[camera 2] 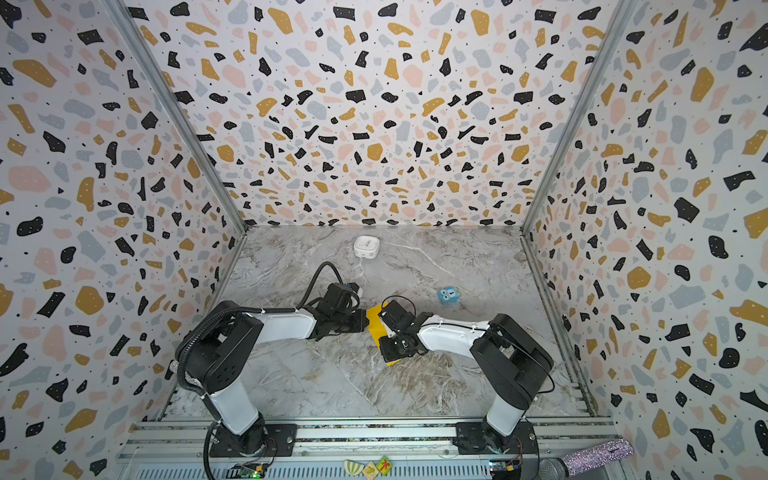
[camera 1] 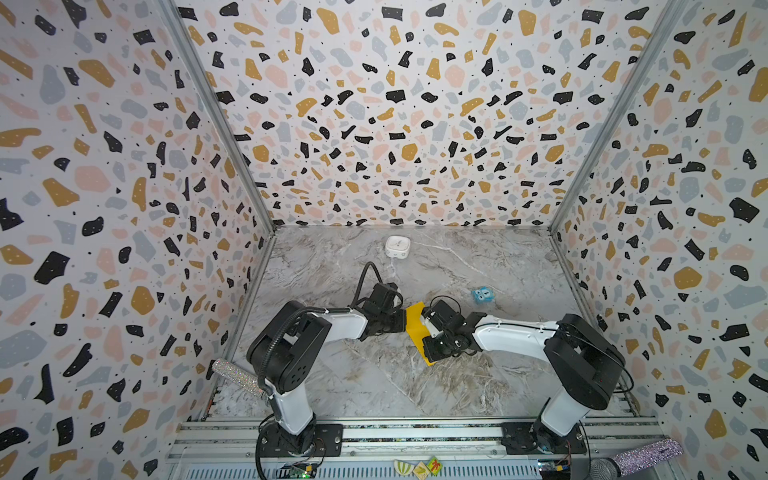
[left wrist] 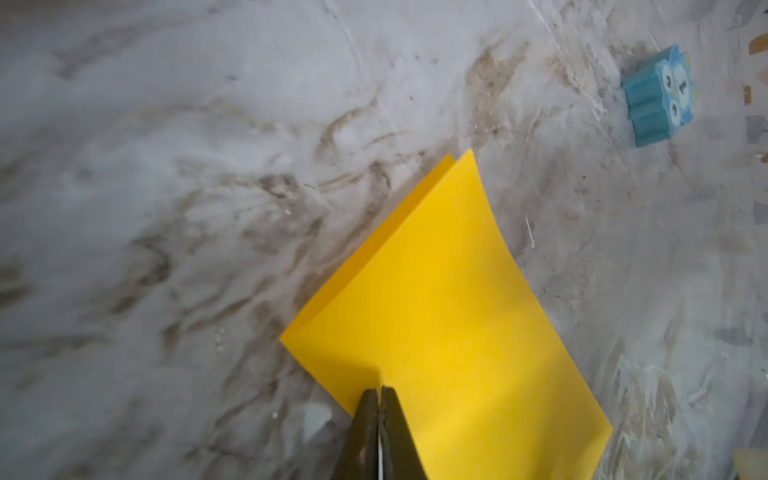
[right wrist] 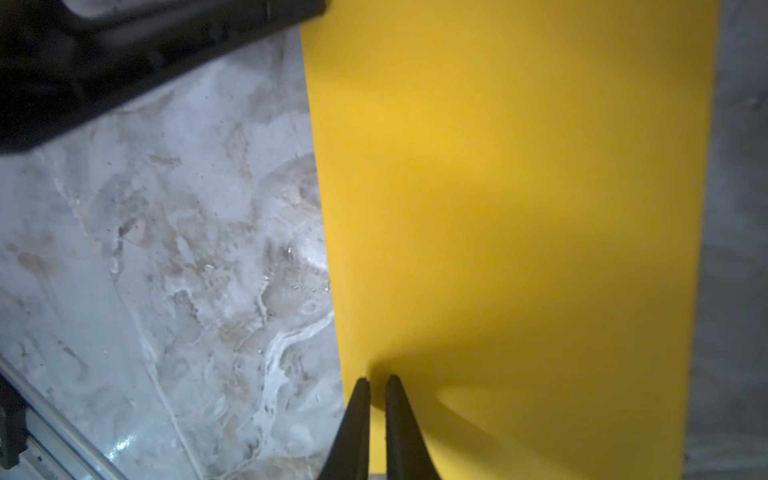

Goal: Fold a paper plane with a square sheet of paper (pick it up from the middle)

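My left pincer (left wrist: pixel 380 390) is pressed together on the paper (left wrist: pixel 449 324). Its dark tapering fingers pinch a thin edge with no gap between them. My right pincer (right wrist: pixel 377 379) is clamped on the same sheet. Its two black wedge-shaped fingers stand only a sliver apart, with yellow showing between them and a small dimple in the sheet at their tips.

The paper is smooth, matte, bright yellow-orange and unmarked. It is doubled over: the left wrist view shows two layers gaping slightly along one short end, the upper one bowed in a soft curve. In the right wrist view it is a long band with straight sides. In both top views the paper (camera 1: pixel 413 320) (camera 2: pixel 373 324) is a narrow strip between my two wrists, near the middle of the table (camera 1: pixel 374 374). I cannot tell whether any of it touches the surface.

The table is glossy grey marble pattern with brown and white veins. A small blue cube (camera 1: pixel 481 295) with ribbed sides and a printed face with eyes sits beyond my right wrist, apart from the paper. A white rounded box (camera 1: pixel 397 247) stands near the back wall, well apart.
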Tool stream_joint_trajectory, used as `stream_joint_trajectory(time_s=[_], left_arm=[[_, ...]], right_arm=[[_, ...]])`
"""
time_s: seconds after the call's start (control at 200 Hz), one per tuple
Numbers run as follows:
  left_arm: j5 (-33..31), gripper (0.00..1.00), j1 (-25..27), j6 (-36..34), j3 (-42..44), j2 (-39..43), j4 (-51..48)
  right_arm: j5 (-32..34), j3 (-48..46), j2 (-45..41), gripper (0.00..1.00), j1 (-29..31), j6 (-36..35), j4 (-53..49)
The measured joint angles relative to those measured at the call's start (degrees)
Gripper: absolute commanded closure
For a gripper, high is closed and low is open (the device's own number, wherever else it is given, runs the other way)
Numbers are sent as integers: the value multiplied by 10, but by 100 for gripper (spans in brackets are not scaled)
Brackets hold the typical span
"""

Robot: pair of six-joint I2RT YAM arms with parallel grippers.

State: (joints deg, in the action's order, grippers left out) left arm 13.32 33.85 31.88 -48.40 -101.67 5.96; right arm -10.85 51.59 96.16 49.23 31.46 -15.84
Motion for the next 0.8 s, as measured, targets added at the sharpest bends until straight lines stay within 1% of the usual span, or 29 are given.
stream_joint_trajectory(time_s=[0.085, 0.31, 0.581, 0.701, 0.801], left_arm=[[-15, 90, -5, -2, -3, -2, -2], [-16, 91, -26, -8, -8, -11, 8], [-17, 91, -38, -14, -10, -17, 16], [-24, 91, -46, -19, -11, -17, 17], [-35, 90, -56, -26, -13, -17, 15]], right_arm=[[0, 0, 0, 87, 0, 0, 0], [-3, 0, 0, 87, 0, 0, 0], [-7, 0, 1, 87, 0, 0, 1], [-7, 0, 1, 86, 0, 1, 2], [-10, 0, 1, 82, 0, 4, 4]])
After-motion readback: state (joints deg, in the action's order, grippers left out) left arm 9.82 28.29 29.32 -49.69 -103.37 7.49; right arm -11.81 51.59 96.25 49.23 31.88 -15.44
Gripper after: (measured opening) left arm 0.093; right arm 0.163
